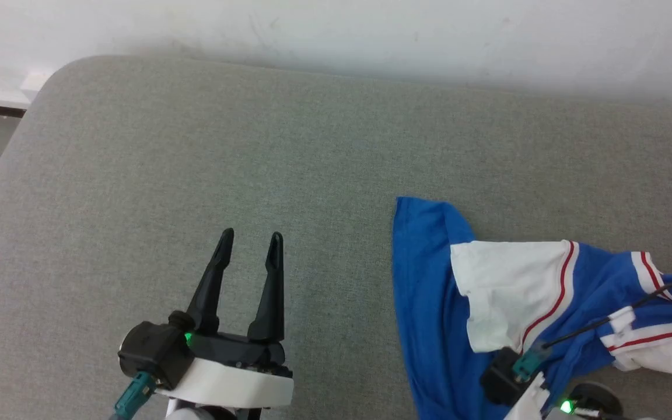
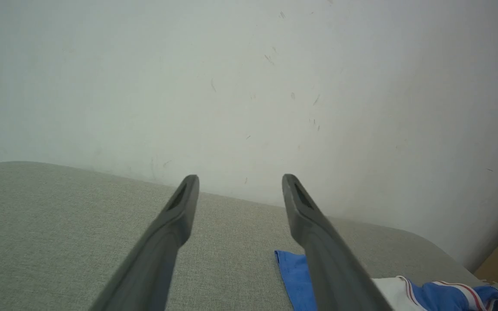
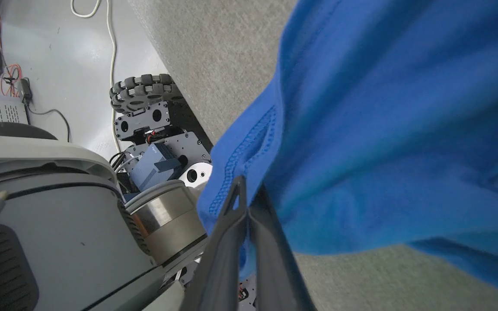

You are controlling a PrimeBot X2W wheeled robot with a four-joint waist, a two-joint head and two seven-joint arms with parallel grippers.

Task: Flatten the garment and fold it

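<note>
A grey fabric-covered table (image 1: 196, 146) with a rounded far-left corner carries a crumpled blue-and-white jersey (image 1: 429, 303) near its right front edge.

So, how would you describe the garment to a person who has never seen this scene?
Start from the wide grey padded surface before the white wall. On its right part, near the front edge, lies the garment, crumpled. Its royal blue cloth with white sleeves and red-striped trim sets it apart from the black left gripper beside it.
</note>
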